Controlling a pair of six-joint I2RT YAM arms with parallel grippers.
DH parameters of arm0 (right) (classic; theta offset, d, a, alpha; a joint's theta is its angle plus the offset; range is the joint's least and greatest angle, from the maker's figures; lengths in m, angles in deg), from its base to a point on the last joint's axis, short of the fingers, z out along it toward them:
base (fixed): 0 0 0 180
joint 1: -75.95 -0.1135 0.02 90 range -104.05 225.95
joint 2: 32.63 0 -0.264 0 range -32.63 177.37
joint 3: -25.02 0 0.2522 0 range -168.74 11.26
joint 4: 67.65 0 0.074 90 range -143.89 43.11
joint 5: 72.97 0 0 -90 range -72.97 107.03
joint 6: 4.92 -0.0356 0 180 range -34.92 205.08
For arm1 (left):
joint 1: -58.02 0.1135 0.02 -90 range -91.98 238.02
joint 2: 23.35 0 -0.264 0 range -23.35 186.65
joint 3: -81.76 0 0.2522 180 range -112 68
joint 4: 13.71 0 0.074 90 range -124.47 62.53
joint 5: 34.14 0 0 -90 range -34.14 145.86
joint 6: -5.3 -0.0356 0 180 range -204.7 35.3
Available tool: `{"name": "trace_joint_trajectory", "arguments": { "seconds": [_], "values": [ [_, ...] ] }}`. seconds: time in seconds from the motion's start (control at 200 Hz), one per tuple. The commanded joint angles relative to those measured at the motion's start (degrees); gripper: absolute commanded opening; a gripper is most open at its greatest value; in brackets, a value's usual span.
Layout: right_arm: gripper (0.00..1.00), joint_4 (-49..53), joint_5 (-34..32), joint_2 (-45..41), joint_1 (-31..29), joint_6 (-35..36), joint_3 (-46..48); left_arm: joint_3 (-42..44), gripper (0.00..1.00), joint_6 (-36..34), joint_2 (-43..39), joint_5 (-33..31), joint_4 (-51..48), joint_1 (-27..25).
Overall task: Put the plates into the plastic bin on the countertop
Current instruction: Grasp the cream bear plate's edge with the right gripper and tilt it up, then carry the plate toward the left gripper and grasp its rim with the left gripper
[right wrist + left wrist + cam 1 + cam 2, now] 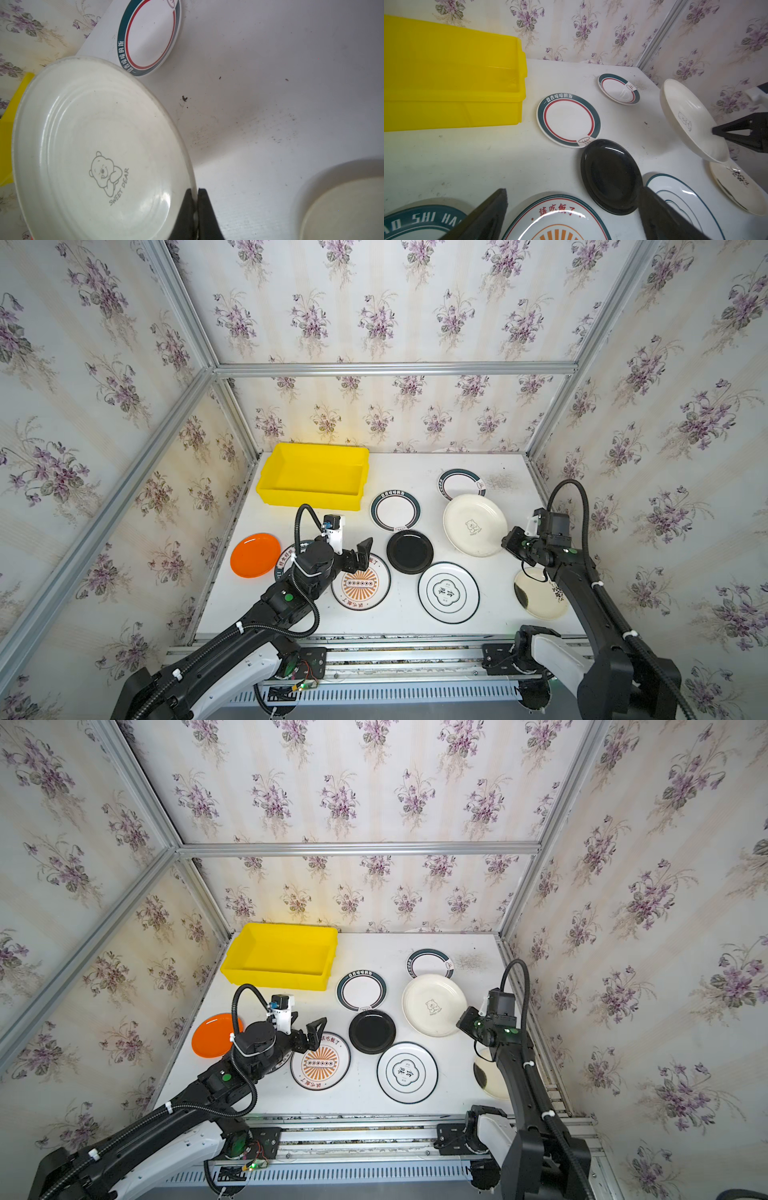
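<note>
Bear plate (99, 145) | step: pick done, rim was pinched in right tool (196, 195) | left tool (573, 189) stood wide, empty | next: hand over to left tool

On the surface (374, 622) the bin (312, 477) sits at eleven o'clock, and the plates (409, 551) spread outside it from nine o'clock through the centre to four o'clock, the rearmost plate (457, 481) at one o'clock just behind a raised plate (475, 524) at two o'clock.

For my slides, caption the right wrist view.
Jaws of the right gripper shut on the rim of the cream bear plate, tilted above the countertop.
</note>
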Motion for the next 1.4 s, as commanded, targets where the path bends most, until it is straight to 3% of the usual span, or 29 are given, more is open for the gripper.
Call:
{"name": "trace_joint_trajectory", "arguments": {
  "seconds": [0.0, 0.21, 0.57, 0.75, 0.979, 1.084, 1.174, 1.349, 1.394],
  "values": [
    [0.00, 0.7, 2.7, -3.0, 0.0, 0.3, 0.8, -3.0, 0.99, 3.6, 1.6, 6.6, 0.0, 0.0],
    [0.00, -2.0, 7.2, -5.3, -0.1, -0.5, 3.8, -8.1, 1.00, 7.7, 7.6, 11.6, 1.1, -0.1],
    [0.00, -10.5, 12.1, -5.7, -2.0, -3.4, 9.6, -14.9, 0.99, 9.9, 20.1, 25.7, 8.2, -0.9],
    [0.00, -14.5, 9.3, -5.2, -9.0, -5.7, 10.5, -17.8, 0.96, 8.7, 24.2, 29.0, 9.1, -1.1],
    [0.00, -16.7, 6.3, -2.3, -17.6, -8.4, 7.7, -19.3, 0.91, 8.5, 29.6, 27.2, 9.1, -1.1],
    [0.00, -16.1, 4.9, -2.3, -19.9, -8.8, 6.6, -18.7, 0.83, 8.1, 29.8, 26.3, 9.8, -1.1],
    [0.00, -16.4, 4.0, -2.7, -21.4, -9.4, 6.4, -18.3, 0.68, 7.5, 30.0, 25.9, 10.3, -1.1],
    [0.00, -16.5, 2.3, -2.6, -24.0, -9.3, 5.4, -18.6, 0.56, 6.9, 30.8, 25.7, 10.1, -1.1],
    [0.00, -16.5, 1.9, -2.4, -24.6, -9.2, 5.1, -18.7, 0.47, 7.1, 31.0, 25.8, 9.7, -1.1]
  ]
}}
